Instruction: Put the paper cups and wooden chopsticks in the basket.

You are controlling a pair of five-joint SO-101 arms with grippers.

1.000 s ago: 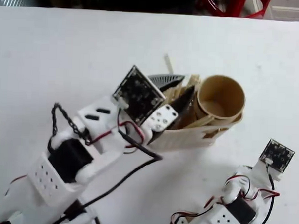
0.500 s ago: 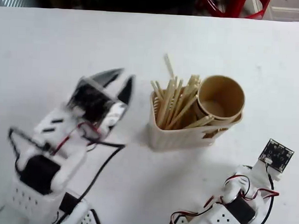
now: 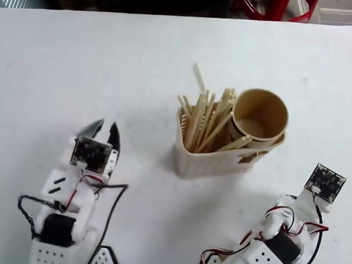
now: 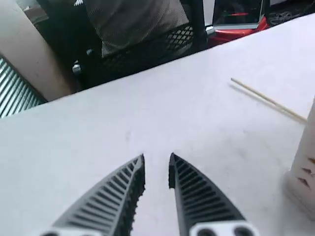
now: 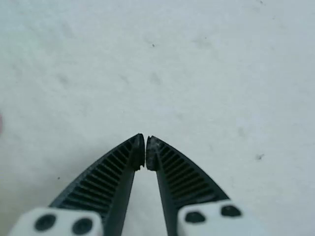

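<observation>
— When you look down from the high camera, where do the task's things sit?

— Everything but one chopstick sits in the basket [image 3: 212, 163], which stands upright near the middle of the table [image 3: 80, 57]. The wooden chopsticks [image 3: 200, 121] lean in a bundle in its left part, and the paper cups [image 3: 260, 115] stand nested, mouth up, in its right part, touching the sticks. One lone chopstick [image 3: 197, 74] lies on the table past the far rim.

— And your arms?

— My left gripper [image 3: 106, 128] hovers low over the table, well apart from the basket, on its left. Its jaws show a narrow gap and hold nothing. My right arm [image 3: 282, 245] is folded at the near right edge, in front of the basket.

— What does your left wrist camera give?

— My left gripper [image 4: 156, 164] has its two ribbed fingers slightly apart over bare tabletop. The lone chopstick [image 4: 266, 100] slants toward the basket [image 4: 305, 172], whose pale wall stands at the frame's edge. Beyond the table there is a dark mesh chair [image 4: 147, 44].

— And the right wrist camera?

— My right gripper [image 5: 145, 152] has its tips pressed together with nothing between them, over the white table [image 5: 197, 59].
</observation>
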